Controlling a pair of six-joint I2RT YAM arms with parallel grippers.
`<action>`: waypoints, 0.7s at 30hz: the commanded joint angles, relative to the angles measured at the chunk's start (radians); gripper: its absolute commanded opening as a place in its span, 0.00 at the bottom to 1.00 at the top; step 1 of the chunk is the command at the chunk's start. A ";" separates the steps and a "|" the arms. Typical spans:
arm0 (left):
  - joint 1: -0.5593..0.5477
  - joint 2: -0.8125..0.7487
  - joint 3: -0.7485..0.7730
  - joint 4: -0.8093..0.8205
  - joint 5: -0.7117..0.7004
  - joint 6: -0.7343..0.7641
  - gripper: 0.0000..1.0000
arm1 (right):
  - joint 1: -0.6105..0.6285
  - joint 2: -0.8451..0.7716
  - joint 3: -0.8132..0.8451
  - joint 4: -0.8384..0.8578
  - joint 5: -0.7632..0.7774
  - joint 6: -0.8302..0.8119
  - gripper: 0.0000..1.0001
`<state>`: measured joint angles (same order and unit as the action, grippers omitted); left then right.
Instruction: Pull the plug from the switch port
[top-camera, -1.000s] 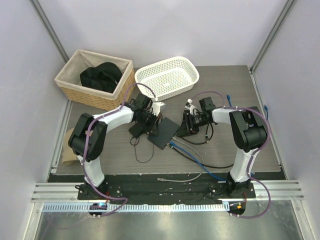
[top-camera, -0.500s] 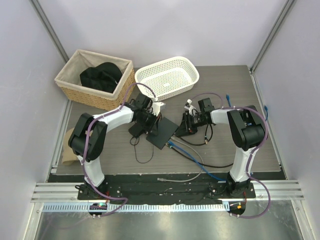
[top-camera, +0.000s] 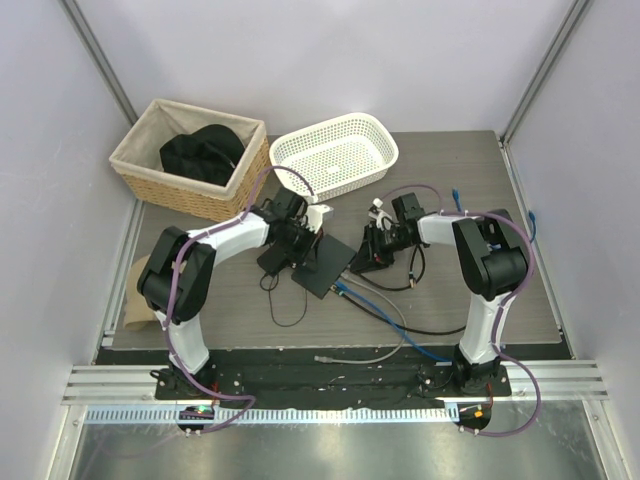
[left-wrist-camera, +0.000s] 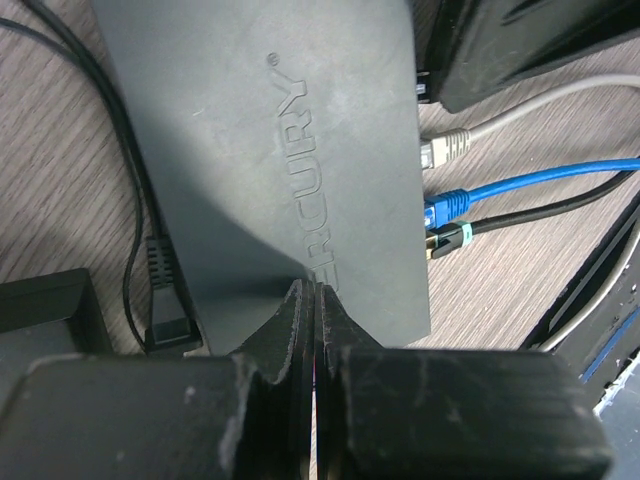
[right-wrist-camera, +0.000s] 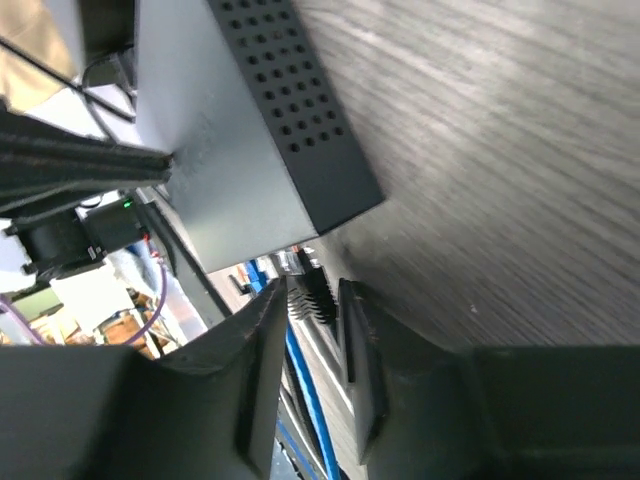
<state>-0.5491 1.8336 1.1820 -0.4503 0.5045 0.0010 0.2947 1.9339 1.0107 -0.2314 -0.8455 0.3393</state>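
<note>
Right tool (right-wrist-camera: 314, 318) nearer switch (right-wrist-camera: 240, 150), astride plug (right-wrist-camera: 316, 288).

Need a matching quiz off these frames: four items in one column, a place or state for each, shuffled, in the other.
1 switch
2 wicker basket
3 white basket
4 left fingers

a pressed together
b holds a black bundle
c cables plugged along one edge
d just right of the wicker basket

Pairs: 1-c, 2-b, 3-d, 4-a

We look down from above and behind, wrist views close behind left end effector (left-wrist-camera: 312, 295) and right end effector (right-wrist-camera: 315, 300), all sharing the switch (left-wrist-camera: 270, 150) just ahead.
</note>
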 joint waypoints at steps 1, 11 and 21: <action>-0.015 0.049 -0.025 -0.042 -0.089 0.027 0.00 | 0.058 0.086 0.032 -0.035 0.279 -0.031 0.31; -0.022 0.053 -0.019 -0.048 -0.095 0.034 0.00 | 0.067 0.148 0.081 -0.103 0.321 -0.063 0.19; -0.009 -0.017 -0.015 -0.038 0.023 0.050 0.16 | 0.035 0.139 0.068 -0.158 0.188 -0.224 0.19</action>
<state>-0.5606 1.8317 1.1862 -0.4526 0.4969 0.0212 0.3222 1.9923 1.1213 -0.3683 -0.8108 0.2390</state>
